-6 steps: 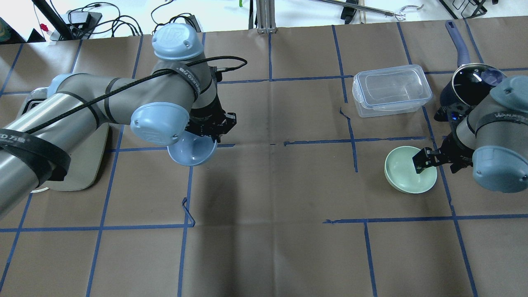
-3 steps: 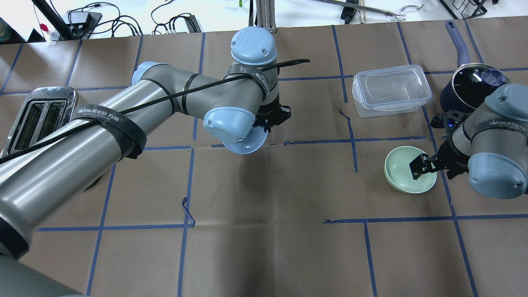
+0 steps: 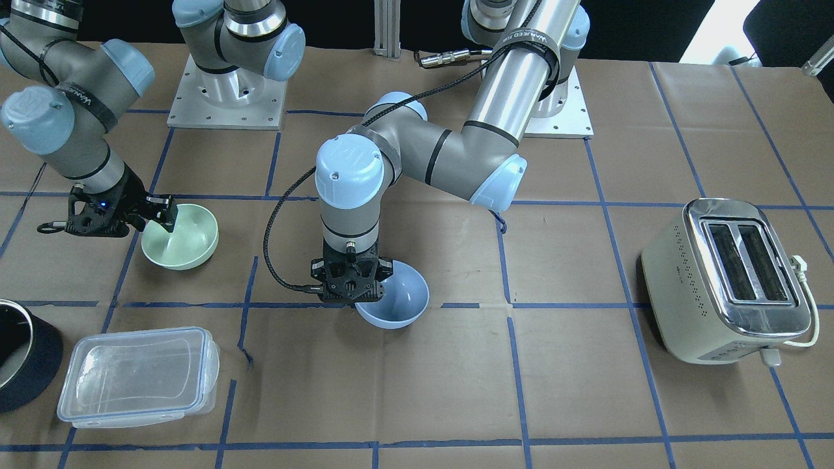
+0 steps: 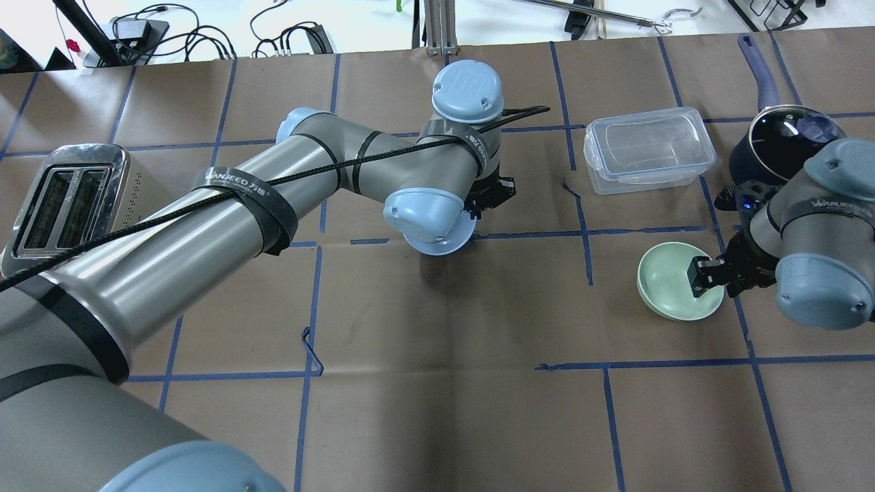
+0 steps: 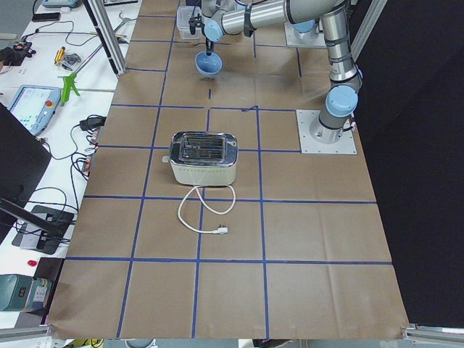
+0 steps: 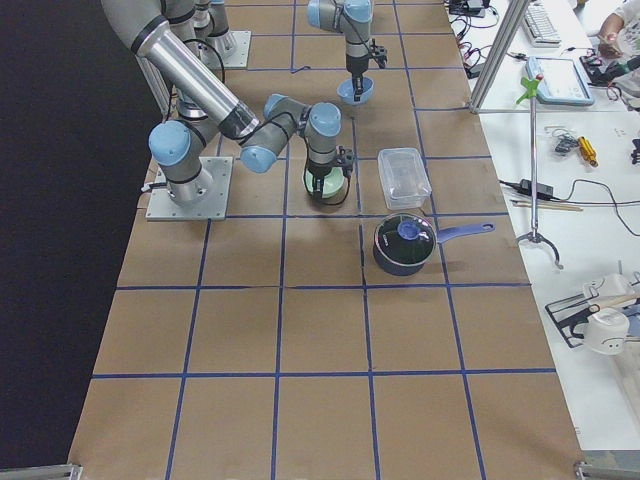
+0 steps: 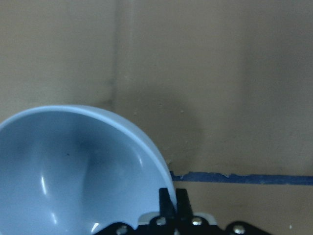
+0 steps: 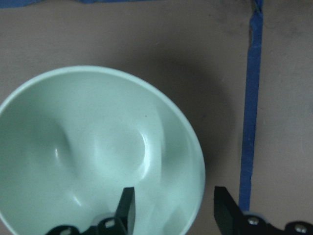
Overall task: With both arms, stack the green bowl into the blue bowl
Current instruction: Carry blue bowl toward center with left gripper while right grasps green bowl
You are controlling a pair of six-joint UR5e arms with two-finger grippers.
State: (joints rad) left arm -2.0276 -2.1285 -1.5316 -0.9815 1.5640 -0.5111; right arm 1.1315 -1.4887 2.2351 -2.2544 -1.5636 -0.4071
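My left gripper (image 3: 352,292) is shut on the rim of the blue bowl (image 3: 399,298) and holds it tilted, low over the table's middle. In the left wrist view the shut fingertips (image 7: 171,199) pinch the bowl's edge (image 7: 73,171). In the overhead view my left wrist hides most of the blue bowl (image 4: 448,244). The green bowl (image 4: 666,277) sits on the table at the right. My right gripper (image 4: 704,279) is open. One finger (image 8: 127,208) is inside the green bowl (image 8: 98,152) and the other is outside its rim.
A clear lidded container (image 4: 649,150) and a dark navy pot (image 4: 786,140) stand beyond the green bowl. A toaster (image 4: 68,198) stands at the far left. Brown paper with blue tape lines covers the table.
My left arm has carried the blue bowl rightward from near the toaster to the table's middle. My right gripper has shifted slightly over the green bowl's rim and stays open.
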